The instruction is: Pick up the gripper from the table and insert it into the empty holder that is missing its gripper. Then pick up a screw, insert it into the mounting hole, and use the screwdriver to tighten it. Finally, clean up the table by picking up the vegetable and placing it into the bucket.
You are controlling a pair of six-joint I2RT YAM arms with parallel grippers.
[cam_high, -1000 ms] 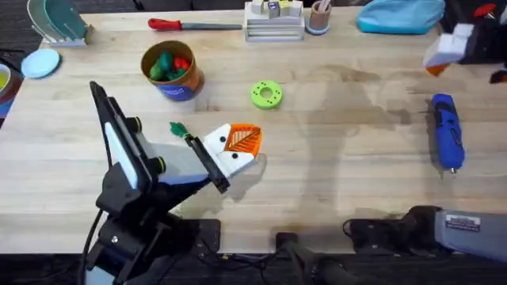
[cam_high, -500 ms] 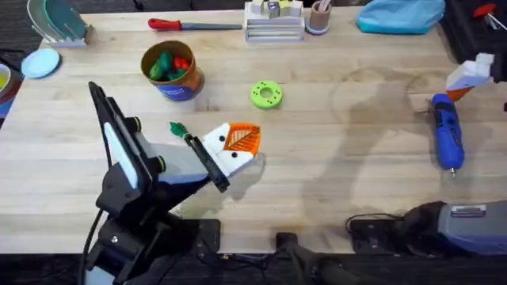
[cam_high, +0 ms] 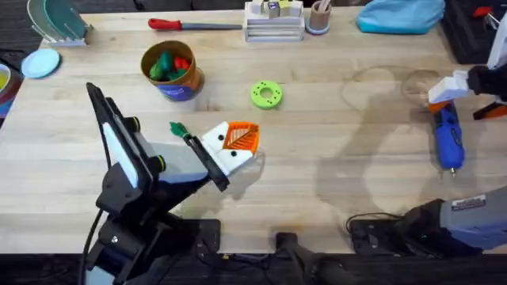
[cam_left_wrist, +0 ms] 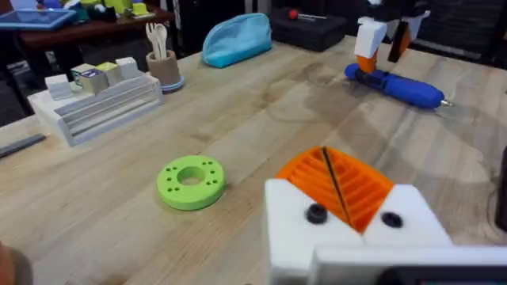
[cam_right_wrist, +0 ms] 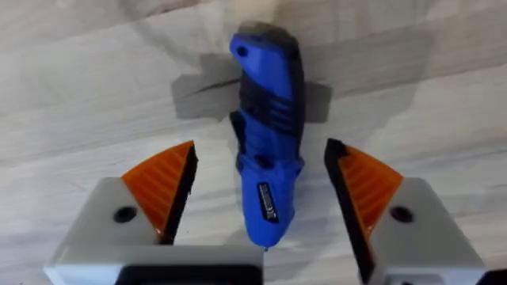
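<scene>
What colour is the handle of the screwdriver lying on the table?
Bright blue with darker grip sections; the screwdriver shows best in the right wrist view.

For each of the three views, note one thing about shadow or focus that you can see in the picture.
Overhead: soft grey shadows of the arms lie on the table left of the screwdriver. Left wrist: the left gripper is soft close up, while the green ring is sharper. Right wrist: the screwdriver casts a dark shadow on the wood between the right gripper's open fingers.
</scene>
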